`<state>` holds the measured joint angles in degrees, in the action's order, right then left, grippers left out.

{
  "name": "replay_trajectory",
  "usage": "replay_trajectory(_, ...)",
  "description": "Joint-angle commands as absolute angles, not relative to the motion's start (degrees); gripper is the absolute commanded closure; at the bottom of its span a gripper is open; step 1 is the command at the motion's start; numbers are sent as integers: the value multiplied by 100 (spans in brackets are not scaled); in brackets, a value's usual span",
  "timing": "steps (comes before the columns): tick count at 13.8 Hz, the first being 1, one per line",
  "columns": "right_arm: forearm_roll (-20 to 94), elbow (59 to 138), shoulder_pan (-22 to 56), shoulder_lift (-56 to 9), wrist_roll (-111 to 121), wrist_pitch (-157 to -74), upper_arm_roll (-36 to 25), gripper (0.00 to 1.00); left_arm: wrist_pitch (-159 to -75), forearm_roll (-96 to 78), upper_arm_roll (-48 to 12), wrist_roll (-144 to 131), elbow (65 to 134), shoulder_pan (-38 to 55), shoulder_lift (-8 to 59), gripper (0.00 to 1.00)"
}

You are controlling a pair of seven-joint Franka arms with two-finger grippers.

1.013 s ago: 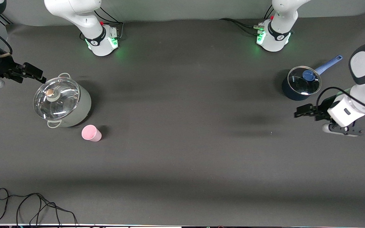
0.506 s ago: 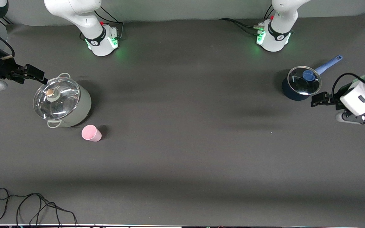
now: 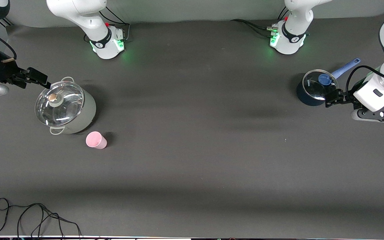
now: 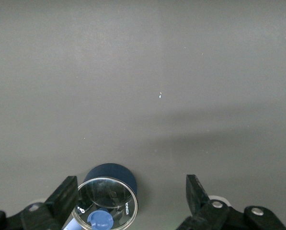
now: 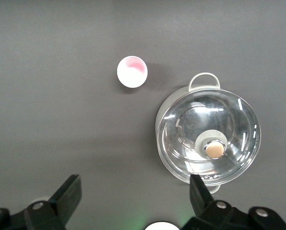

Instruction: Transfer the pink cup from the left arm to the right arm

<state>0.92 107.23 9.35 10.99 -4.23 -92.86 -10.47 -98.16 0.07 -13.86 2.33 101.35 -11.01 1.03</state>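
The pink cup stands upright on the dark table, beside the grey pot and nearer to the front camera, toward the right arm's end. It also shows in the right wrist view, empty. My right gripper is open and empty in the air beside the grey pot's lid; its jaws stand wide apart in the right wrist view. My left gripper is open and empty, over the edge of the blue saucepan; its jaws also stand wide apart. Neither gripper touches the cup.
A grey pot with a glass lid stands toward the right arm's end. A dark blue saucepan with a glass lid and a blue handle stands toward the left arm's end. A black cable lies at the table's front edge.
My left gripper has moved from over the bare table to the blue saucepan's edge. The right gripper has barely shifted. The cup has not moved.
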Motion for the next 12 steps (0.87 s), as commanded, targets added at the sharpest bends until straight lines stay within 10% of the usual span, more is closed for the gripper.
replay_trajectory(1, -35, 10461, 775, 950, -378, -9247, -793, 0, -9694, 62, -231, 105, 10143, 85, -26, 0)
replay_trajectory(5, -44, 9967, -410, 642, -378, -9079, 507, 0, -9694, 62, 26, 202, 10090, 334, -44, 0)
replay_trajectory(12, -114, 9378, 79, 290, -334, -8931, -9, 0, -9580, 79, -9, 228, 10011, 351, -44, 0)
